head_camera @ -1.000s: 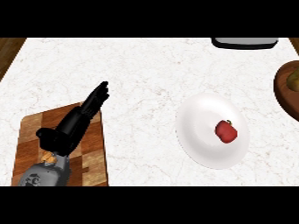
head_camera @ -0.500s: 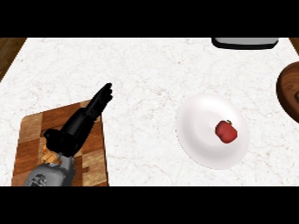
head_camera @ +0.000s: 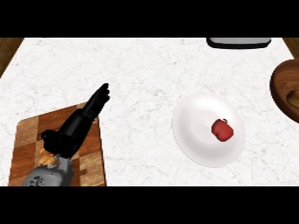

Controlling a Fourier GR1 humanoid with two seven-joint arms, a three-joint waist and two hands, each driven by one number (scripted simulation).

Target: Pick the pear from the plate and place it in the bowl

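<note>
One plate (head_camera: 200,144), one red fruit (head_camera: 222,130), one bowl (head_camera: 287,94), left hand (head_camera: 81,122) fingers straight.

Bare counter (head_camera: 145,65) between plate (head_camera: 197,131) and bowl (head_camera: 291,83).

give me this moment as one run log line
left hand open, over cutting board | right hand not in view | red fruit on plate | bowl at right edge

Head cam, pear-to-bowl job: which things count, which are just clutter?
Job:
- white plate
- wooden bowl at right edge, yellow pear already inside
- left hand, open, over the board

Clutter:
- red fruit on the white plate
- cutting board
- dark tray at top edge
</note>
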